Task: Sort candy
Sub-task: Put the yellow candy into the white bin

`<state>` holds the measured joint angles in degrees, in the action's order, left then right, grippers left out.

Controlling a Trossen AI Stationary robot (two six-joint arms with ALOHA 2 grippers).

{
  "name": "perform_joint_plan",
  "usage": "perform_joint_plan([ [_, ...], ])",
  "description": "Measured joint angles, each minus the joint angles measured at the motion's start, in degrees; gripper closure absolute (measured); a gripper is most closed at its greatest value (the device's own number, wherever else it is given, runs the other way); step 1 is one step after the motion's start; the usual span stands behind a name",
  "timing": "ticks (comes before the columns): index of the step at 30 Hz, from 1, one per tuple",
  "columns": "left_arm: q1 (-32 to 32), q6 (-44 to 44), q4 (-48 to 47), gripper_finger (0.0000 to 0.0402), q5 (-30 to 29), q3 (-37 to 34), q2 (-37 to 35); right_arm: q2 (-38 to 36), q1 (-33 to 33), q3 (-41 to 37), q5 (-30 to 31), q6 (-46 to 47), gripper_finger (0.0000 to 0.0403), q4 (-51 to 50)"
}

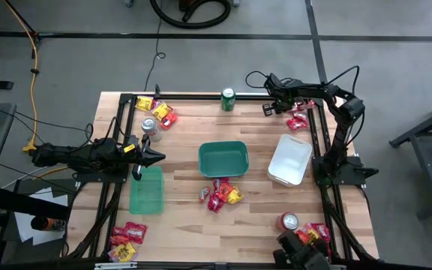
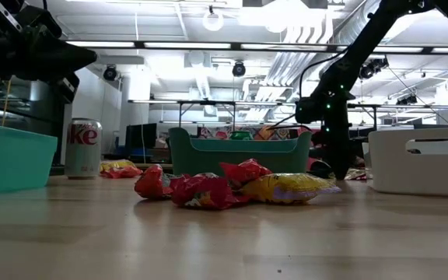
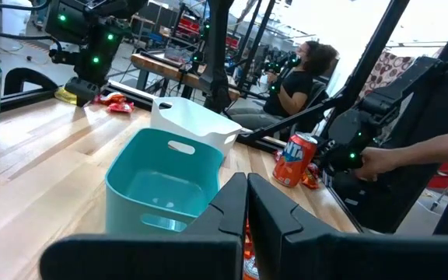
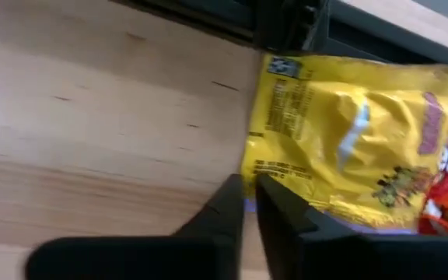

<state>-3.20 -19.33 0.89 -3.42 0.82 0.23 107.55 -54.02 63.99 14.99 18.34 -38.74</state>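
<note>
At the table's far right corner, right gripper [image 4: 249, 194] jaws pinched on yellow candy packet [image 4: 348, 132] edge (left gripper [image 1: 156, 157] shut, empty)

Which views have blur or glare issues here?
Right wrist view: yellow candy packet soft and smeared, close to the lens. Low view: ceiling lights blow out, arms read as silhouettes. Left wrist view: bright backlight behind the person. High view: evenly lit.

Yellow candy packet [image 4: 348, 144] cut off by right wrist view's edge, print blurred, unreadable. Right claw [image 1: 268, 109] too small in high view to tell its grip. Candy pile [image 1: 125, 242] at tabletop corner partly behind frame rails.
</note>
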Motion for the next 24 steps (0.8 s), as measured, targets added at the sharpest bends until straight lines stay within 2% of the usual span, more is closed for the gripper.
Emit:
perform_joint_plan([
  [6, 0.0, 0.0, 0.0, 0.0401, 0.0, 0.0, 0.0, -0.4, 0.5, 0.0, -6.0, -3.0, 0.04, -0.6],
  [12, 0.0, 0.0, 0.0, 0.0401, 0.0, 0.0, 0.0, -5.7, 6.0, -0.3, -15.5, -4.9, 0.0402, -1.3],
  [16, 0.0, 0.0, 0.0, 0.0401, 0.0, 0.0, 0.0, -10.0, 7.2, -0.2, -11.5, -3.4, 0.0402, -0.7],
  [20, 0.0, 0.0, 0.0, 0.0401, 0.0, 0.0, 0.0, -12.0, 5.5, -0.1, -18.3, -0.4, 0.0402, -2.0],
  [24, 0.0, 0.0, 0.0, 0.0401, 0.0, 0.0, 0.0, -11.7, 4.5, -0.1, -16.3, -0.3, 0.0392, -1.9],
])
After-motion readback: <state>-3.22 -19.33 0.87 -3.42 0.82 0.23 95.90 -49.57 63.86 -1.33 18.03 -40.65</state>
